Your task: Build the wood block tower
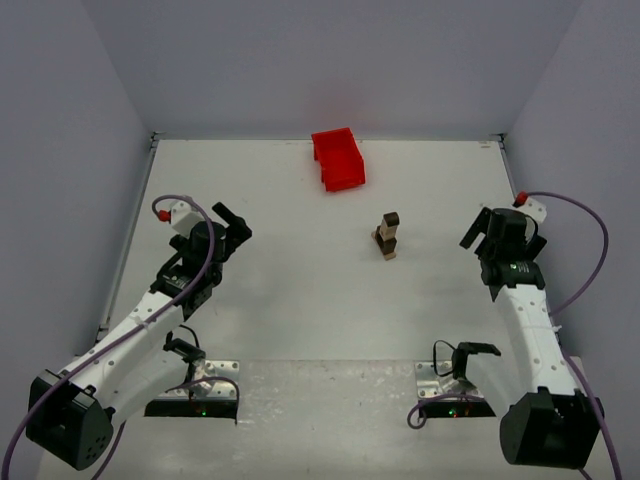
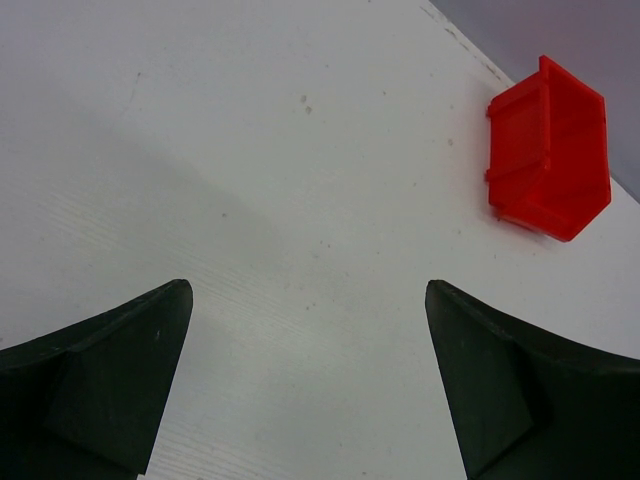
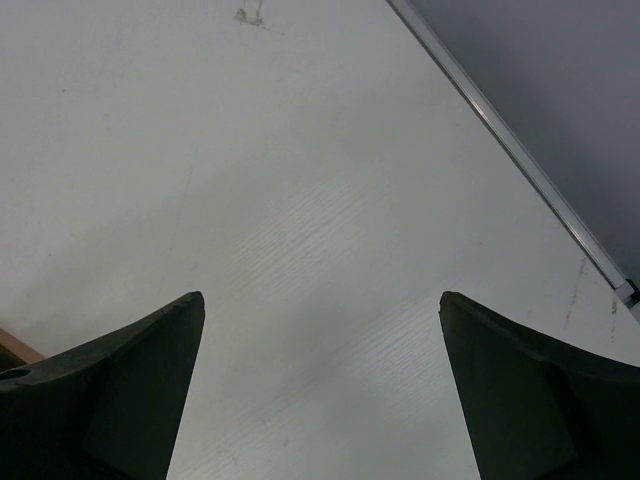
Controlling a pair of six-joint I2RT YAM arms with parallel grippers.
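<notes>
We see the wood block tower (image 1: 388,236) right of centre, the red bin (image 1: 337,159) above it. Both the left gripper (image 2: 308,380) and the right gripper (image 3: 320,385) gape wide, grasping nothing.

Wooden tower (image 1: 388,236), glossy plastic bin (image 1: 338,159)

- Top camera: high behind the arms, looking down on the whole table (image 1: 300,300).
- Left wrist: close behind the left gripper (image 2: 308,290), low; bin (image 2: 550,150) ahead-right of the jaws, shared with top.
- Right wrist: close behind the right gripper (image 3: 322,298); table edge ahead-right of the jaws.
</notes>
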